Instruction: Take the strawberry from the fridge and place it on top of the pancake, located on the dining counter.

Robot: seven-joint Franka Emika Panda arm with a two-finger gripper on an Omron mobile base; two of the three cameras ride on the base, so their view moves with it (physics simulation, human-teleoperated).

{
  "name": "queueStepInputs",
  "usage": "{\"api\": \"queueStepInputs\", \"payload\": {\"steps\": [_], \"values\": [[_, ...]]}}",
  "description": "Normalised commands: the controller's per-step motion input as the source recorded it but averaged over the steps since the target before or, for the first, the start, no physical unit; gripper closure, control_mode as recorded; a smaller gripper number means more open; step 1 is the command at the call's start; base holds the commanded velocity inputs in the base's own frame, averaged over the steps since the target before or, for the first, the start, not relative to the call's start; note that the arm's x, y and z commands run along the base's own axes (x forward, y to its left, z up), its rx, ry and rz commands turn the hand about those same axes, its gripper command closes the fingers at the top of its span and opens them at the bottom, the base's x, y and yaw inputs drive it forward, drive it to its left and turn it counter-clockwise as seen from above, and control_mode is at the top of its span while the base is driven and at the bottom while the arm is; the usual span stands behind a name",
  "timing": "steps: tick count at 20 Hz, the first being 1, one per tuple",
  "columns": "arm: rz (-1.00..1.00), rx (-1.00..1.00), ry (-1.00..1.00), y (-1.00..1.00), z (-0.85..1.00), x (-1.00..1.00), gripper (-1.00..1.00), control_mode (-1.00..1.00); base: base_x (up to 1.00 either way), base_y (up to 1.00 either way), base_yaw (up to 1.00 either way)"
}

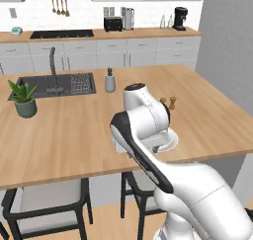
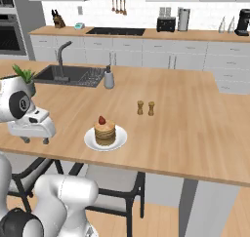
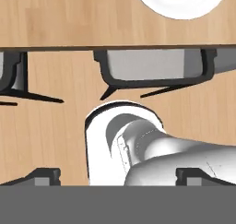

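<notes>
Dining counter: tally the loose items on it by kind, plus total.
Potted plant: 1
Soap dispenser: 1
Brown shakers: 2
White plate: 1
Pancake stack: 1
Strawberry, on top of the pancake: 1
Total: 7

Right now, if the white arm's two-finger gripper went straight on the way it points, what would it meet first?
The open gripper points down, just past the light-wood dining counter edge and the grey-seated black stool, so probably the white arm's own body; depth is unclear.
</notes>
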Motion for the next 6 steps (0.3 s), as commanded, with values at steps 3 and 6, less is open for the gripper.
{"api": "queueStepInputs", "payload": {"steps": [3, 6], "values": [[0.00, -0.12, 0.32, 0.88, -0.63, 0.11, -1.00, -1.00, 0.00, 0.00, 0.00], [0.00, -0.08, 0.54, 0.50, -0.53, 0.41, -1.00, -1.00, 0.00, 0.00, 0.00]]}}
